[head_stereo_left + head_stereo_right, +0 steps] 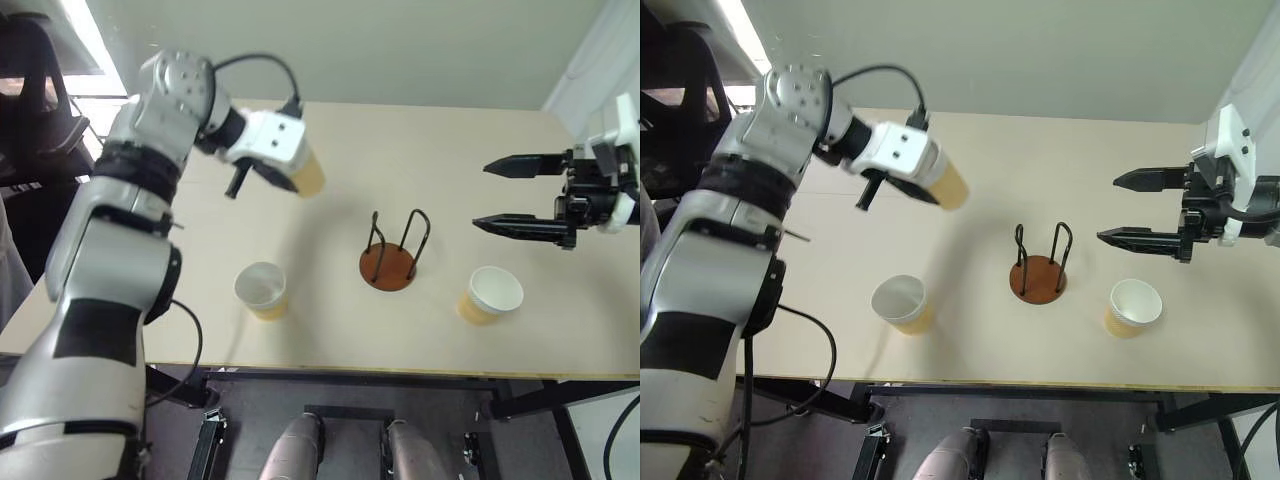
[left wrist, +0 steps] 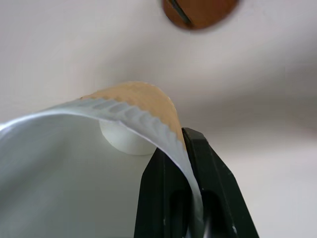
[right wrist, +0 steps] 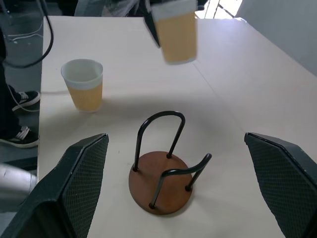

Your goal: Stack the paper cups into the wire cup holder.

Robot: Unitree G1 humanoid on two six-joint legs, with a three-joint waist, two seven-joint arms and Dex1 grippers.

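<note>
Left pincer [image 1: 262,176] clamping paper cup [image 1: 308,172], right pincer [image 1: 508,195] wide, no writing legible

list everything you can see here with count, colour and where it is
paper cups: three, yellow-tan outside, white inside; one held above the table in the left gripper, one standing on the table toward the robot's left, one standing toward its right, next to the holder
wire cup holder: one, reddish-brown disc base with two black wire loops, holding no cup, between the two standing cups
table: one, pale beige top
shoes: dark with white soles, on the floor beside the table
left gripper: black fingers shut on the rim of the lifted cup
right gripper: black fingers open, in the air to the right of the holder, holding nothing
</note>
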